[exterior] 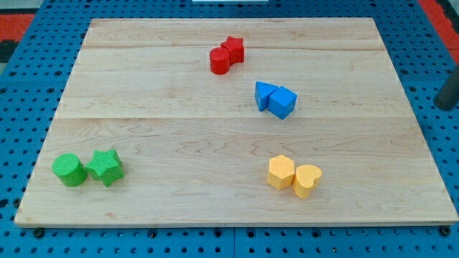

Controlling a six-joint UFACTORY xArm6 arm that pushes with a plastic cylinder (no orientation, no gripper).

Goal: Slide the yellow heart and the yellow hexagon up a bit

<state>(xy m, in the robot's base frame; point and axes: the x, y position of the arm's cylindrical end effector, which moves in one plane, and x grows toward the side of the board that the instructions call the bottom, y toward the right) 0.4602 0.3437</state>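
The yellow hexagon [281, 172] and the yellow heart [307, 180] sit touching each other at the board's lower right, the heart to the right. A dark rod shows at the view's right edge, off the wooden board. My tip [445, 106] is far to the upper right of the two yellow blocks and touches no block.
A red cylinder [219, 61] and a red star [234, 49] touch near the top centre. A blue triangle [265, 95] and a blue cube [282, 102] touch above the yellow pair. A green circle [69, 170] and a green star [106, 167] sit lower left. The wooden board [179, 107] lies on a blue pegboard.
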